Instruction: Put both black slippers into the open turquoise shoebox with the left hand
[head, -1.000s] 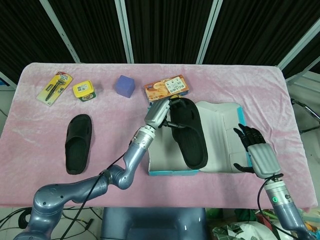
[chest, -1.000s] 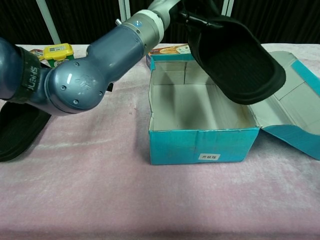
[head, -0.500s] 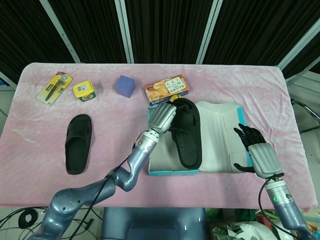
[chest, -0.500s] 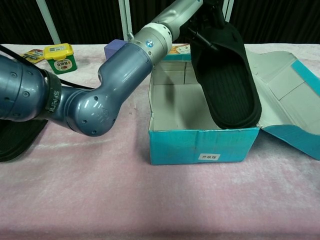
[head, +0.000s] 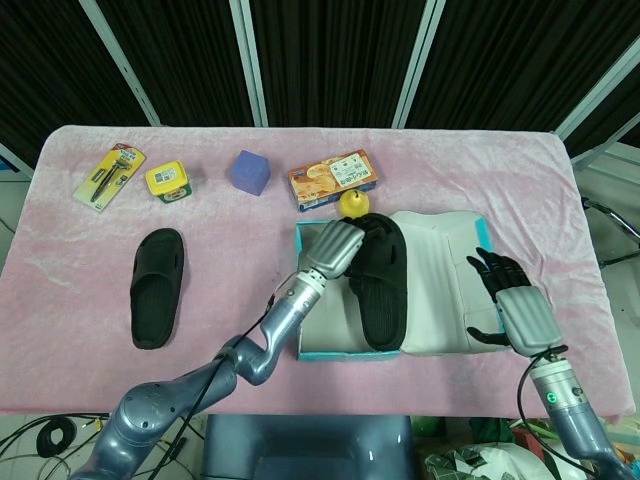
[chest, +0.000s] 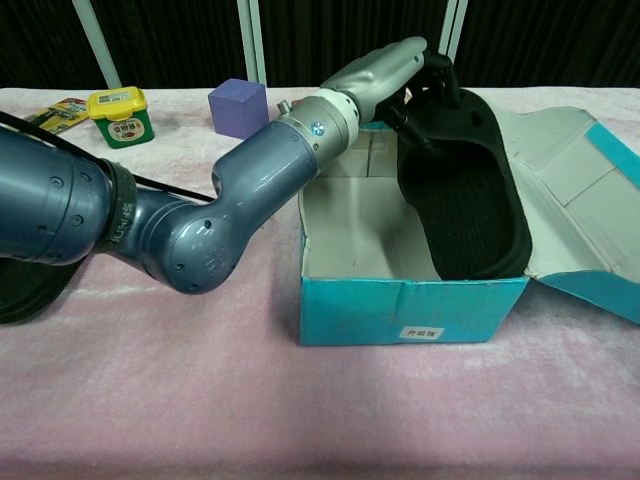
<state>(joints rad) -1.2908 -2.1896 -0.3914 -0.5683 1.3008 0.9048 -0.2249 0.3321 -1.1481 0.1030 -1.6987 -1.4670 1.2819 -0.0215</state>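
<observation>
My left hand (head: 335, 248) (chest: 400, 70) holds one black slipper (head: 380, 285) (chest: 465, 190) by its strap end. The slipper leans inside the open turquoise shoebox (head: 300, 345) (chest: 410, 310), along its right side, with its heel down near the front wall. The second black slipper (head: 157, 285) (chest: 25, 290) lies flat on the pink cloth to the left, apart from both hands. My right hand (head: 515, 305) hovers to the right of the box lid with fingers spread and nothing in it.
The box lid (head: 445, 275) (chest: 580, 200) lies open to the right. Behind the box are a yellow ball (head: 351, 203) and an orange snack box (head: 333, 178). Further left stand a purple cube (head: 249, 171) (chest: 238, 106), a yellow tub (head: 167, 181) (chest: 121, 113) and a carded tool (head: 110, 174).
My left hand has lowered the slipper from above the box down into it, and moved nearer with it. The right hand and the other slipper have stayed put.
</observation>
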